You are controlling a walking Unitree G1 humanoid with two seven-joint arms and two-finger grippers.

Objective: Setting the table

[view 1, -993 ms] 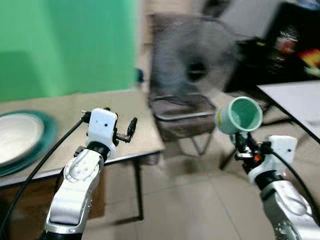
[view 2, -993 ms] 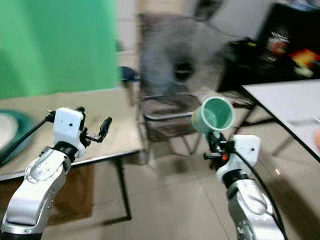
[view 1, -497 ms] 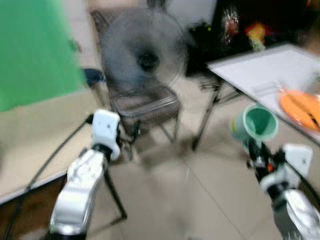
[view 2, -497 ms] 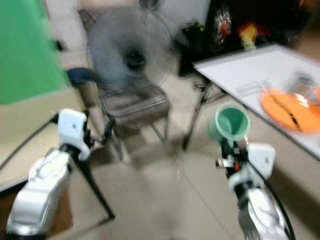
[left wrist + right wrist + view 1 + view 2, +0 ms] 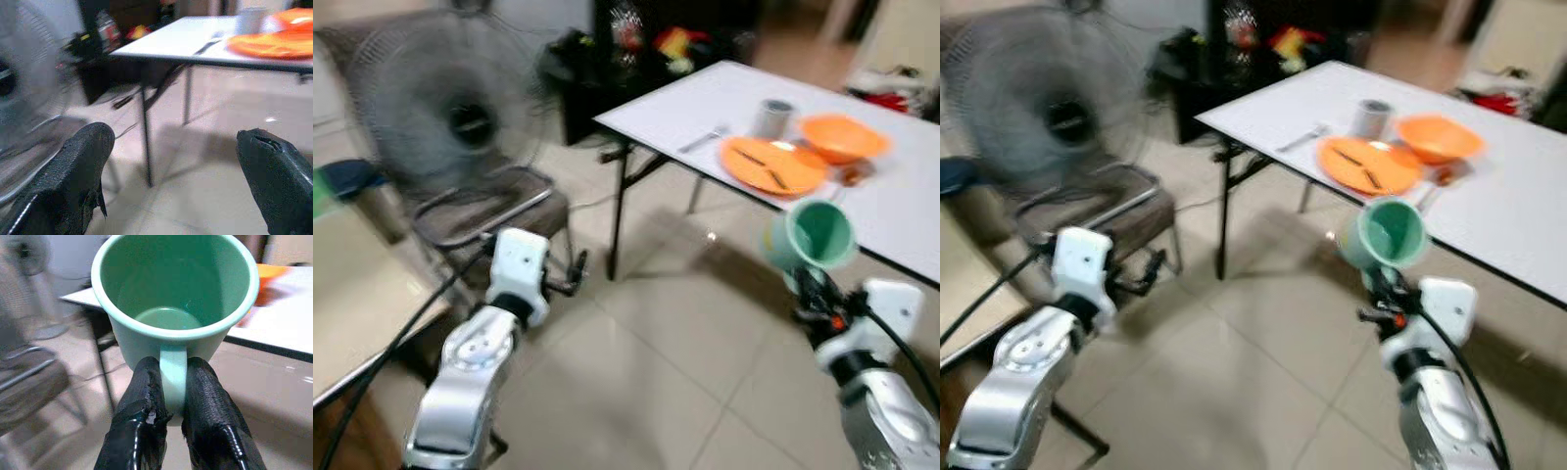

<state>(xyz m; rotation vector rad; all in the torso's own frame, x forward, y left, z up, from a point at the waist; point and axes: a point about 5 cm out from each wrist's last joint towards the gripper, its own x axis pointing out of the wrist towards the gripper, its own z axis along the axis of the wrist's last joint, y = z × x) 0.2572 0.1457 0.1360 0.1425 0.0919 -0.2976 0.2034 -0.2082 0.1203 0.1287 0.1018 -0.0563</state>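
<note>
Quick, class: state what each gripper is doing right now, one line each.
Left gripper: open, holding nothing.
Right gripper: shut on the green mug, fingers pinching its handle.

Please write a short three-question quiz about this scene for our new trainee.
1. True or false: the right gripper pinches the green mug by its handle.
2. Which lies on the white table beside the orange plate?
A. an orange bowl
B. a teapot
C. a loaf of bread
3. Fill in: the left gripper has its fingers ____ and holds nothing.

Key:
1. True; the two black fingers close on the handle, and the mug is empty.
2. A; the bowl sits just past the plate, near a grey cup.
3. Open.
</note>
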